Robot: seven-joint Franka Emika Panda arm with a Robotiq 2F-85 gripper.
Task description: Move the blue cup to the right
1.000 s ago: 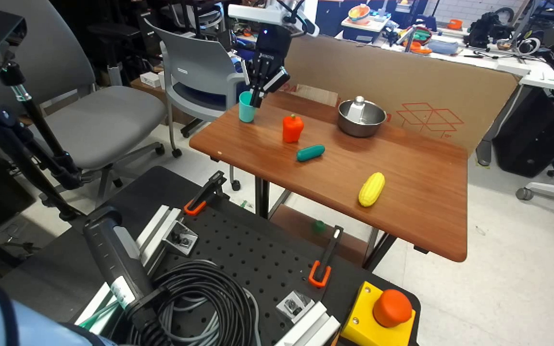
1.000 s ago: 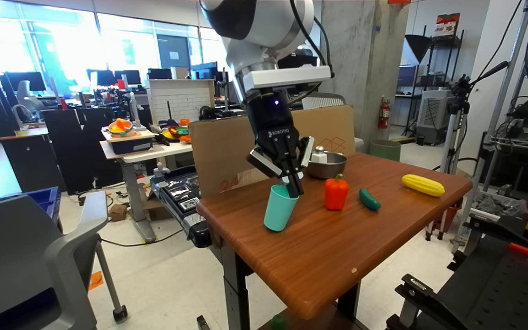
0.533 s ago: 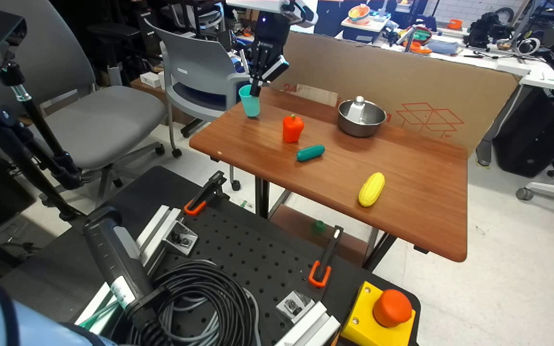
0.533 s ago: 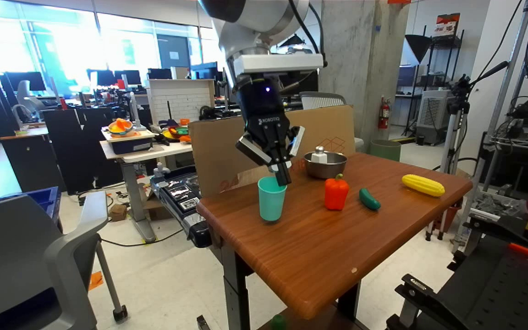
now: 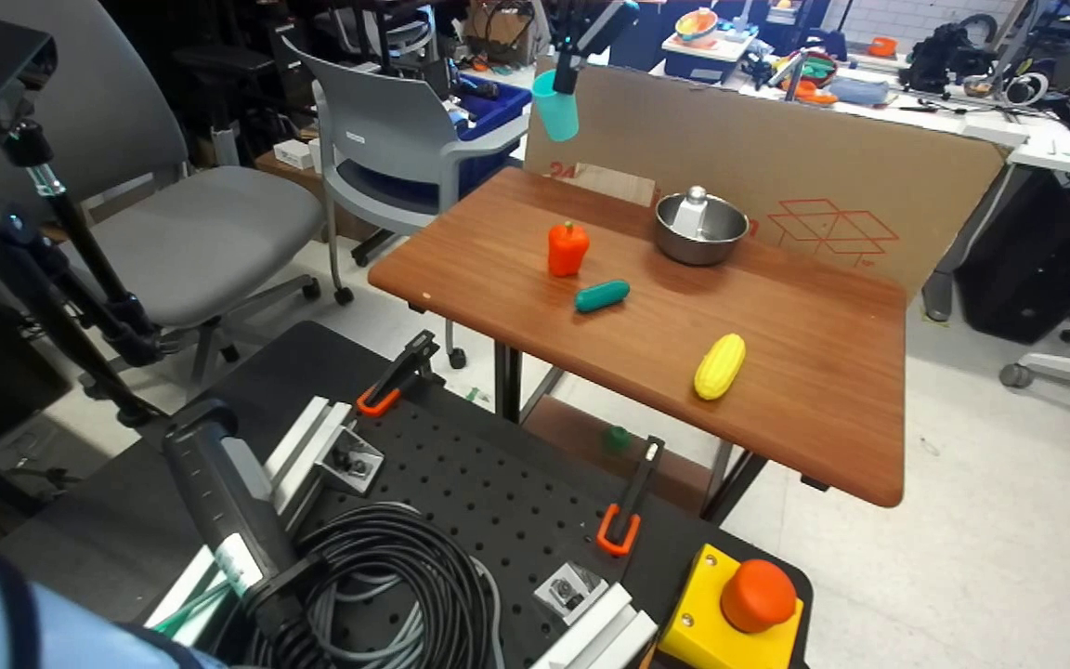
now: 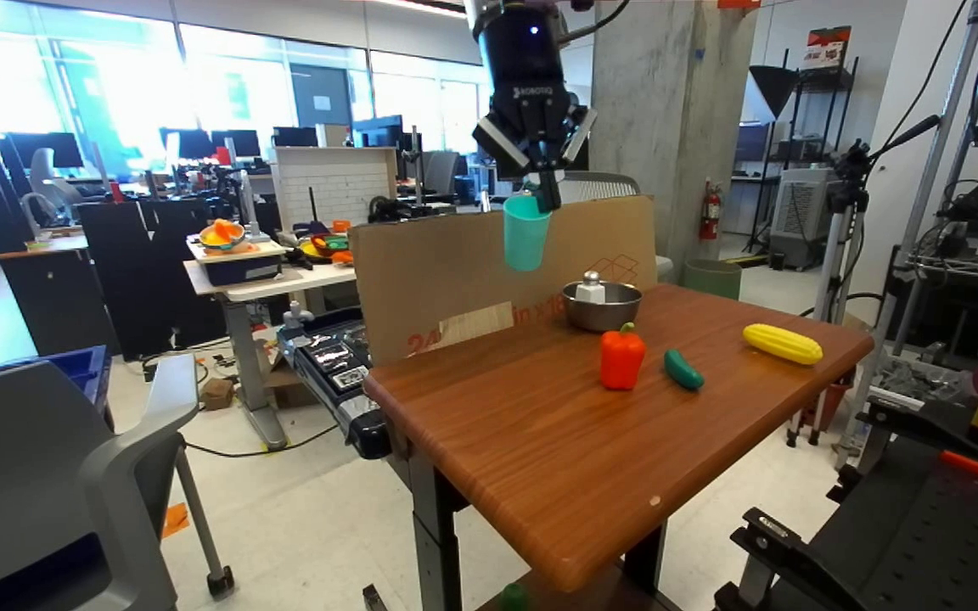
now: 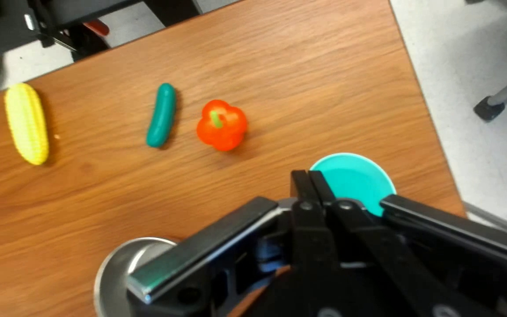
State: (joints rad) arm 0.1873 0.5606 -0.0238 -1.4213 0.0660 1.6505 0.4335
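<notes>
The blue cup (image 5: 557, 113) hangs upright or nearly so, well above the table (image 5: 776, 307) and in front of the cardboard panel in an exterior view. It also shows in another exterior view (image 6: 525, 242), above the table's back left part. My gripper (image 6: 548, 193) is shut on the cup's side wall at the rim, with one fingertip inside and one outside. In the wrist view the two fingertips (image 7: 308, 176) lie close together across the rim of the cup (image 7: 363, 180). The gripper hides the near part of the cup there.
On the table are a red pepper (image 6: 621, 360), a green cucumber-like piece (image 6: 683, 370), a yellow corn (image 6: 784, 343) and a metal bowl (image 6: 604, 318) with a white shaker (image 6: 591, 291) in it. A cardboard panel (image 5: 832, 177) stands along the table's back edge.
The cup rose off the table with the gripper, after sitting tilted and then straightening. It moved up and toward the cardboard panel. The other objects stayed in place.
</notes>
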